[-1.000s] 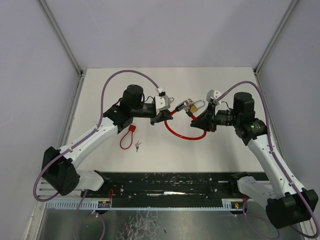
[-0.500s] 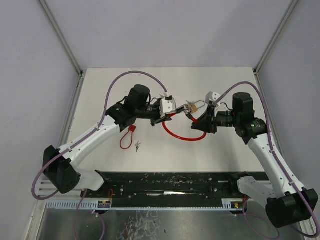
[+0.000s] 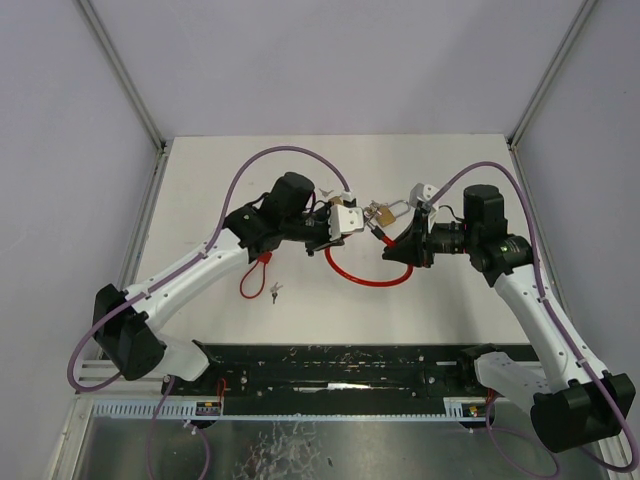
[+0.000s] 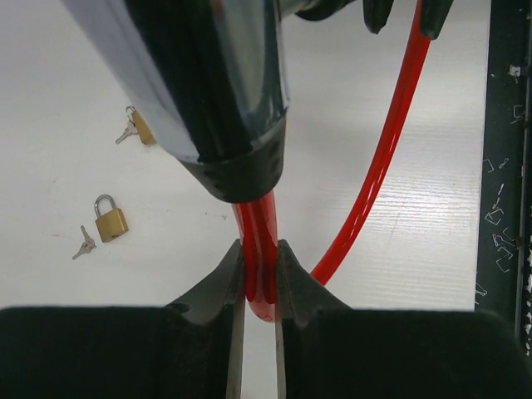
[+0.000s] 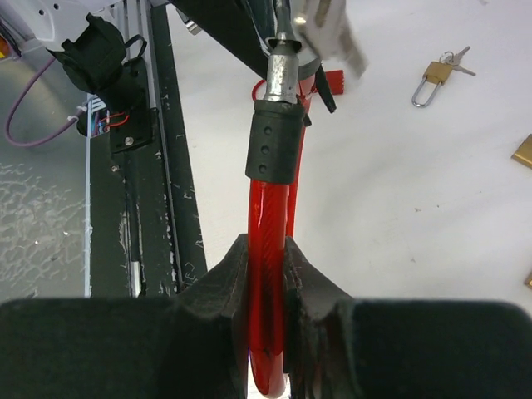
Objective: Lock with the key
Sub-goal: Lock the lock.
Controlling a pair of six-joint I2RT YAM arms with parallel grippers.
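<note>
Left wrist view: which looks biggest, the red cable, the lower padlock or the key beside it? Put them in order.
1. red cable: biggest, though it is also nearest the camera.
2. padlock.
3. key: smallest, much smaller than the padlock.

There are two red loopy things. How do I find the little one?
Start at the white table, on the left arm's side. Right beside that arm lies the small red loop, tiny keys next to it. The big red cable is held by both arms; this one lies untouched.
</note>
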